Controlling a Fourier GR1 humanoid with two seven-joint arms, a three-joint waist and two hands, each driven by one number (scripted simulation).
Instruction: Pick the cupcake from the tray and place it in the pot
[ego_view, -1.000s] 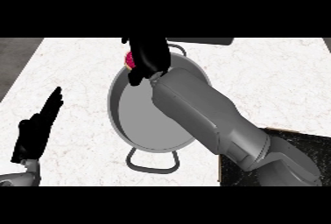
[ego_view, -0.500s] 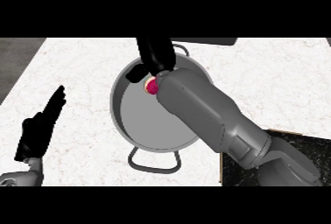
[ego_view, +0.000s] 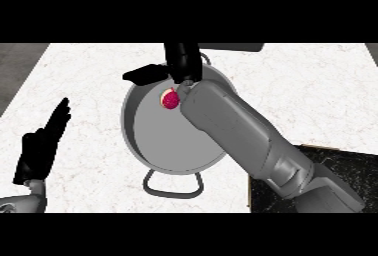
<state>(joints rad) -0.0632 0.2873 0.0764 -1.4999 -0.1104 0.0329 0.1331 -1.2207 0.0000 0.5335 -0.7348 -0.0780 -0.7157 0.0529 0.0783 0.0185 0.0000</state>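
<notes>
Cupcake (ego_view: 170, 99) inside pot (ego_view: 159, 150) near far rim; right hand (ego_view: 181, 62) open above.

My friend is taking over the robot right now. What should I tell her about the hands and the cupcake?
Right hand: over the far side of the pot, fingers open, holding nothing.
Left hand: open, resting at the view's left, fingers up.
Cupcake: inside the pot near its far rim, beside the right forearm.
Done: the cupcake looks placed in the pot.
Left: probably just draw the right arm back without knocking the cupcake or the pot.
</notes>
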